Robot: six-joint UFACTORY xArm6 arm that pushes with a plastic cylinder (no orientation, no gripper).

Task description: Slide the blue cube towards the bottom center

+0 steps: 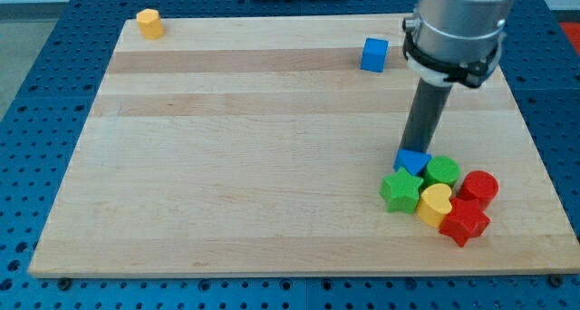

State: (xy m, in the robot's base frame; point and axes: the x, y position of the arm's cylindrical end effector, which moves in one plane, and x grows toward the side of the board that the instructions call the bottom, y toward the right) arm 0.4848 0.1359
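The blue cube [373, 54] sits near the view's top, right of centre, on the wooden board [227, 165]. My tip [416, 150] is well below it and slightly to its right, touching the top edge of a second blue block [412, 161]. That block is part of a tight cluster at the view's lower right: a green star [400, 190], a green cylinder [442, 171], a yellow heart-like block [435, 203], a red cylinder [478, 188] and a red star [464, 222].
A yellow block [149, 24] stands at the board's top left corner. The arm's grey body [458, 24] hangs over the top right of the board. A blue perforated table surrounds the board.
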